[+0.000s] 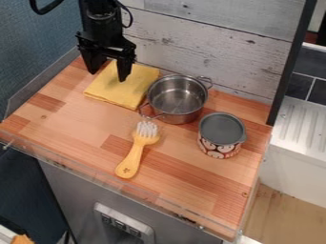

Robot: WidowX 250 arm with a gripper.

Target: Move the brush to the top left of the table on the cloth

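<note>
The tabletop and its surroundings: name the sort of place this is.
Probably a mock kitchen corner for robot tests: a steel pot and a brush on a wooden tabletop, under a robot arm.

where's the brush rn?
Camera view: yellow brush with white bristles lies left of centre, bristles just below the silver metal pot, handle toward the wooden table's front edge.

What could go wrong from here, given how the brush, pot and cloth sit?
The yellow-handled brush has its white bristles right by the steel pot's wire handle, so lifting might snag or nudge the pot. The folded yellow cloth lies loose under the black two-finger tool; a low sweep could drag it.
</note>
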